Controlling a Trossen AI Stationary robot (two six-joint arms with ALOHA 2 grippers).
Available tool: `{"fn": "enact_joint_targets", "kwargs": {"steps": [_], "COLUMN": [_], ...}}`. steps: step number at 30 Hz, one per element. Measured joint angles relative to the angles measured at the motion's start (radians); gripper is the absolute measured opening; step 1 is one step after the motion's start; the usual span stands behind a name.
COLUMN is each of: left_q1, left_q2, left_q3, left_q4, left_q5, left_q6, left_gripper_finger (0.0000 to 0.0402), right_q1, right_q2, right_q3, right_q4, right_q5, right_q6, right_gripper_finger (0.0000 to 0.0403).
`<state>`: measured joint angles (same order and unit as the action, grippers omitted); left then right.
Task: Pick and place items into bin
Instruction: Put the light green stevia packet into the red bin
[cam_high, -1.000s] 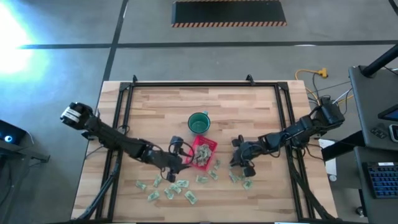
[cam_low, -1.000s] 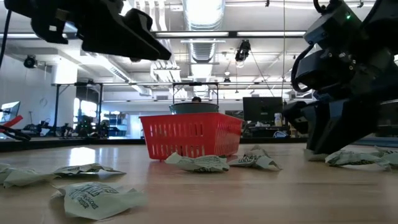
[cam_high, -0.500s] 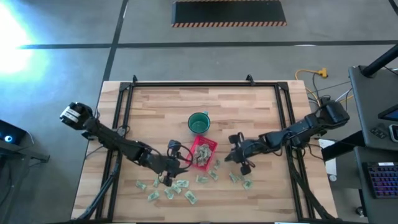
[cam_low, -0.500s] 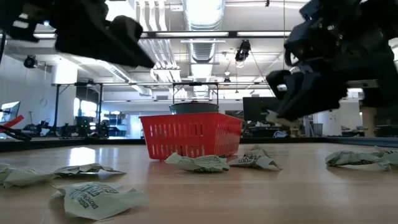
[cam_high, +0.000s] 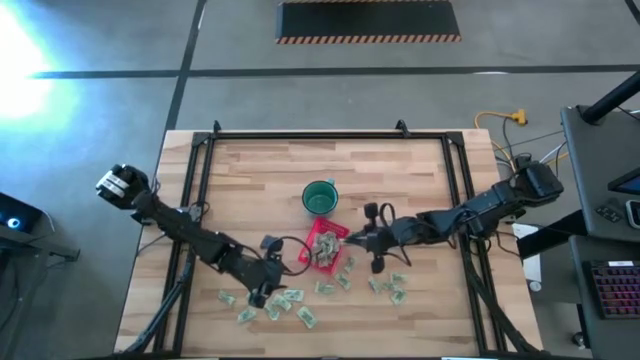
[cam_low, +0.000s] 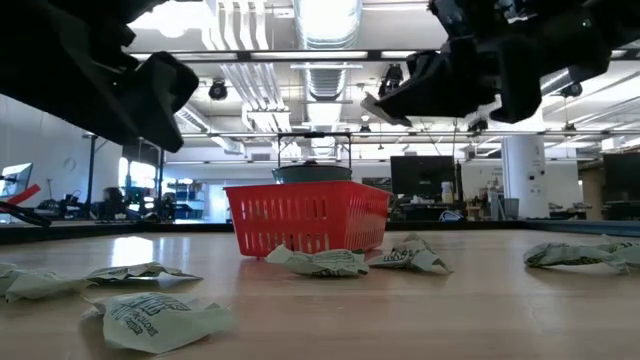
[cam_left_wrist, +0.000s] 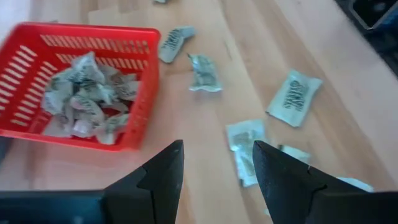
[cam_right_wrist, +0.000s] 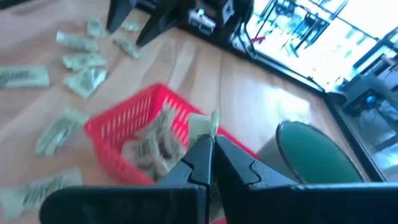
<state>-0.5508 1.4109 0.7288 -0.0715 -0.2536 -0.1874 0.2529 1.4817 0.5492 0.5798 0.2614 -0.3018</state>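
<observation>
- Left tool (cam_high: 262, 297): fingers (cam_left_wrist: 163, 171) spread wide with nothing between them; poised above the near-left scatter of items (cam_high: 288, 301) on the surface (cam_high: 250, 170), just left of the bin (cam_high: 325, 245). Judged step: lining up for a fresh pick. Next move calls for descent onto one wrapped piece (cam_left_wrist: 245, 149) ahead of the fingers, then closing.
- Bin: red, low-walled, mid-surface, already holding a heap of wrapped pieces (cam_left_wrist: 84, 102); green cup (cam_high: 319, 197) stands just behind it, apart from it.
- Loose items: several more lie near the bin's front edge and to its right (cam_high: 388, 289), all on the bare surface.
- Right tool (cam_high: 352, 238): fingers pinched together on one item (cam_right_wrist: 205, 124), raised off the surface at the bin's right rim. Judged step: carry, close to release. Next move calls for a short travel further over the bin's interior, then parting the fingers so the piece drops inside rather than on the rim.
</observation>
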Motion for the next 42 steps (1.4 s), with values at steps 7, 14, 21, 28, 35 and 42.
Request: {"fn": "enact_joint_targets", "kwargs": {"steps": [7, 14, 21, 28, 35, 42], "left_q1": [-0.028, -0.031, -0.036, -0.039, -0.065, -0.167], "left_q2": [0.0, 0.0, 0.0, 0.0, 0.0, 0.0], "left_q3": [0.002, 0.002, 0.002, 0.003, 0.004, 0.007], "left_q4": [0.001, 0.001, 0.001, -0.059, -0.149, -0.26], "left_q5": [0.018, 0.019, 0.026, 0.028, 0.038, 0.046], "left_q6": [-0.02, -0.02, -0.02, -0.12, -0.288, -0.536], "left_gripper_finger": [0.0176, 0.0176, 0.0176, 0.0176, 0.0176, 0.0176], "right_q1": [-0.03, -0.076, -0.088, -0.088, -0.074, -0.037], "right_q2": [0.123, 0.263, 0.299, 0.253, 0.174, 0.09], "right_q3": [0.049, 0.136, 0.167, 0.166, 0.164, 0.164], "right_q4": [0.063, 0.061, 0.044, -0.006, -0.147, -0.321], "right_q5": [-0.001, 0.0, 0.0, 0.001, 0.001, -0.005], "right_q6": [-0.022, -0.018, -0.01, 0.011, 0.026, 0.106], "right_gripper_finger": [0.0009, 0.0009, 0.0029, 0.0096, 0.0137, 0.0142]}}
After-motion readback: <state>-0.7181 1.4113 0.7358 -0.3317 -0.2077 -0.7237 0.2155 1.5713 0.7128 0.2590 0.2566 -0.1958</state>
